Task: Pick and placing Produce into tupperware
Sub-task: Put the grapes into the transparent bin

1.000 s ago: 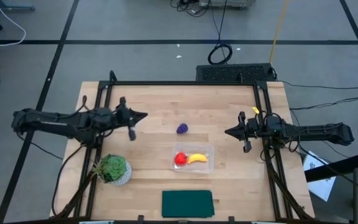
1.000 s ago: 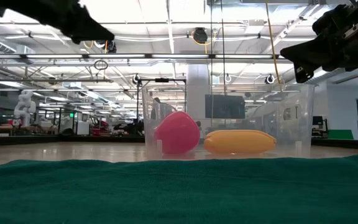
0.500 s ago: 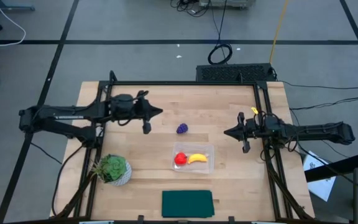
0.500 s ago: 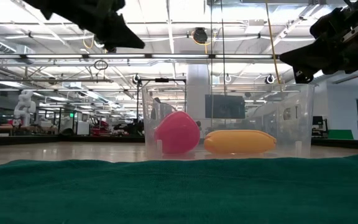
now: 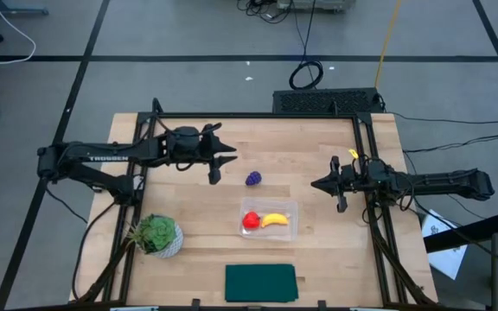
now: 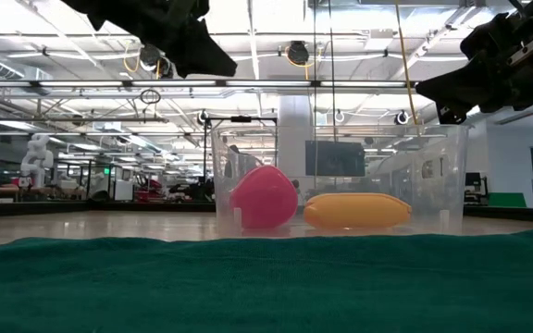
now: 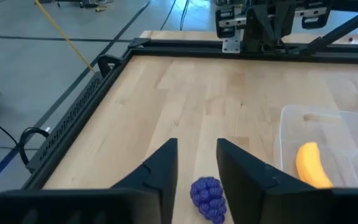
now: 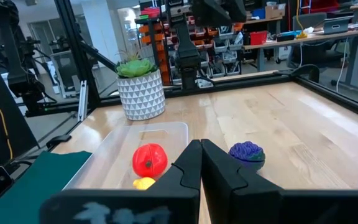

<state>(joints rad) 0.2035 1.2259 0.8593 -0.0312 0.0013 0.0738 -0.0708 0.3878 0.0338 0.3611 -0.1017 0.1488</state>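
The purple grape bunch (image 5: 253, 179) lies alone on the wooden table, left of and beyond the clear tupperware (image 5: 289, 226). The tupperware holds the round red fruit (image 5: 251, 220) and the yellow banana (image 5: 274, 219). My left gripper (image 5: 229, 155) hovers above the table just left of the bunch, open. In the left wrist view the bunch (image 7: 208, 198) shows below the gap between its fingers (image 7: 196, 152). My right gripper (image 5: 318, 183) waits shut above the table's right side, pointing left; its wrist view shows the bunch (image 8: 247, 154) and the red fruit (image 8: 150, 159).
A leafy plant in a white pot (image 5: 156, 234) stands near the front left. A dark green cloth (image 5: 260, 282) lies at the front edge, before the tupperware. Black frame rails (image 5: 258, 116) run along the table's far and side edges. Bare wood lies around the bunch.
My left gripper has swung from the table's left side toward the right, coming close to the purple bunch, and its fingers have parted. The right arm and the produce have kept still.
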